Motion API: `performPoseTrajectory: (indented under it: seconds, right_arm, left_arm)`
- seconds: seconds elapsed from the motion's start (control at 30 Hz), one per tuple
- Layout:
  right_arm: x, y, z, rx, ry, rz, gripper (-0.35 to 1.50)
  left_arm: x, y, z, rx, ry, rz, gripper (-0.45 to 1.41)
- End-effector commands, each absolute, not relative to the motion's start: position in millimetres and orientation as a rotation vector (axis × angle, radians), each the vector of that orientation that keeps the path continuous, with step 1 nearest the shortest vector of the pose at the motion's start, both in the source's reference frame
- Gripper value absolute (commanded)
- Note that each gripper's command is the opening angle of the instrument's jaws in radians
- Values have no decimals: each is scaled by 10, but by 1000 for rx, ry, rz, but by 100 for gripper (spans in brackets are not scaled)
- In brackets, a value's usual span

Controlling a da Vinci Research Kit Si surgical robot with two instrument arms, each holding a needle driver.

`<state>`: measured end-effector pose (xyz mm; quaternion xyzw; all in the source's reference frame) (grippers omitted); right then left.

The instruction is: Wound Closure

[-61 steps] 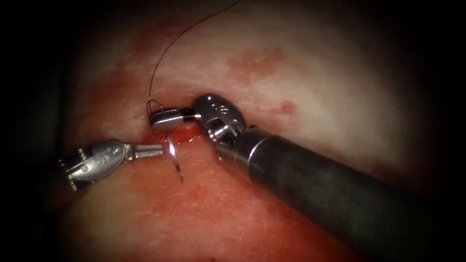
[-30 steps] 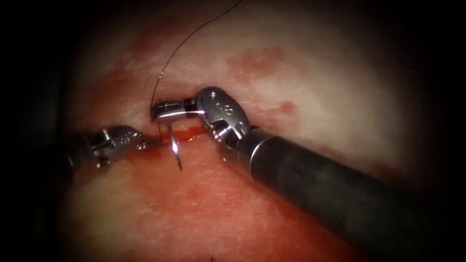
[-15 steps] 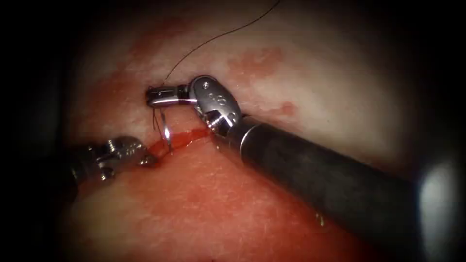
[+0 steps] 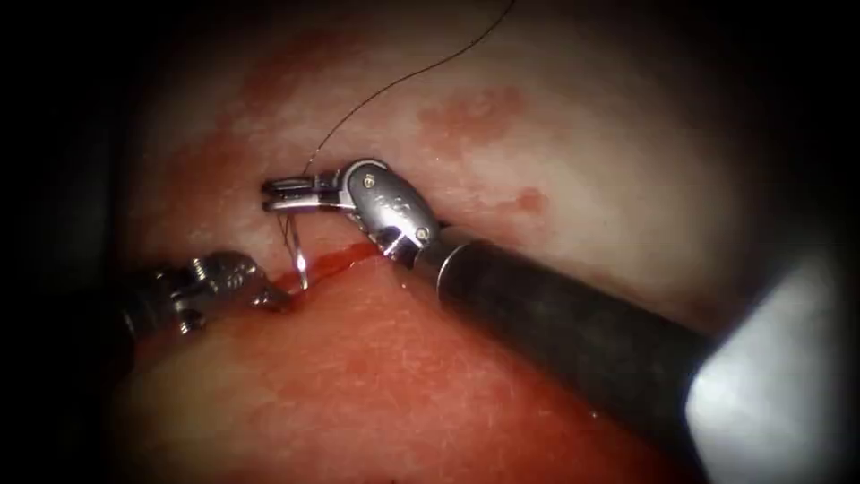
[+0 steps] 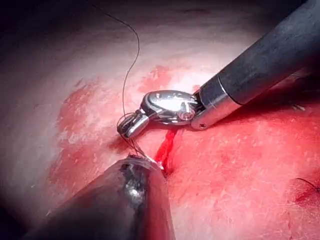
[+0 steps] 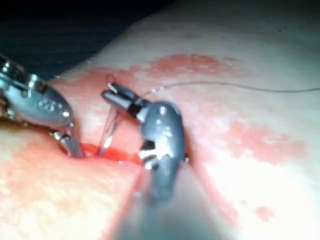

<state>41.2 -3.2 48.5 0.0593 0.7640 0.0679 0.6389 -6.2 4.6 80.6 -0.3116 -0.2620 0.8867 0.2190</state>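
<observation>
Where your left tool (image 4: 269, 294) meets the cut (image 4: 327, 263), its jaw state cannot be told; your right tool (image 4: 273, 194) grips the curved needle (image 4: 296, 251) near its thread (image 4: 394, 85) end, tip at the cut.

Endoscope view: dark vignette at edges, lit centre, glare on right pincer (image 4: 285, 194); right wrist view blurred on the near tool shaft.

The right claw (image 4: 273, 195) grips the needle (image 4: 296, 251) near its thread (image 4: 394, 85) end; the needle tip meets the cut (image 4: 331, 263) beside the left claw (image 4: 269, 296).
</observation>
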Motion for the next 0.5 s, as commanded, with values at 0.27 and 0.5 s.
performPoseTrajectory:
  seconds: [0.27,0.5]
  right_arm:
    - [421,-43,492,105,1751,124,-35]
    - [413,-46,487,110,1751,124,-35]
  left_arm:
    - [-64,49,806,-878,-699,2443,-45]
    - [-54,54,783,-868,-617,2428,-45]
